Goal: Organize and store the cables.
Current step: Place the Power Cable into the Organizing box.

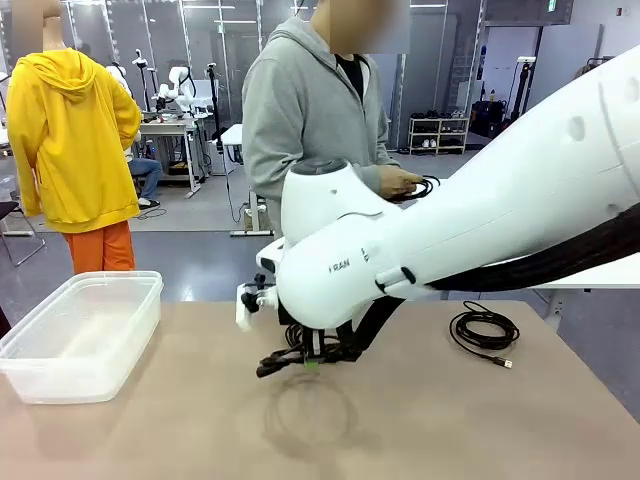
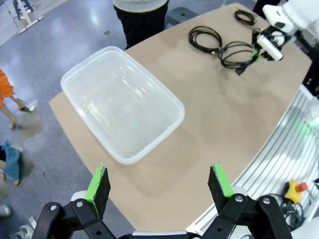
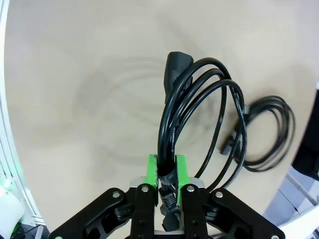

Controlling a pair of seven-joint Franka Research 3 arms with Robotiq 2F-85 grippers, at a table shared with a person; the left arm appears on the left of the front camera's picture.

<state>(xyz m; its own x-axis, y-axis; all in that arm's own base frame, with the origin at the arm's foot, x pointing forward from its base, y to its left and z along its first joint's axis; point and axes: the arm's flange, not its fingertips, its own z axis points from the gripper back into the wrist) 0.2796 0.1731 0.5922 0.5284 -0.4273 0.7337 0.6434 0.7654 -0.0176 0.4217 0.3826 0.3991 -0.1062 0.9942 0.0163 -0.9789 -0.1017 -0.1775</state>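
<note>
Right end effector (image 3: 167, 167) pinches the bundled strands of a coiled cable (image 3: 199, 89); the coil hangs just above the surface (image 1: 500, 420), mid-scene. Bin (image 1: 90, 350) is at 9 o'clock from it and looks empty. Left end effector (image 2: 159, 181) is spread wide, holding nothing, above the bin's near side. Spare cable (image 1: 485, 328) lies at 3 o'clock. Best approach: carry toward 9 o'clock, lift the loop clear of the rim, release low inside so the coil doesn't unwind.

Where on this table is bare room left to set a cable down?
Bare table between the clear bin and the right tool, shut on a coiled cable; the bin is empty too. Crowded beyond that tool, where loose cables lie.
</note>
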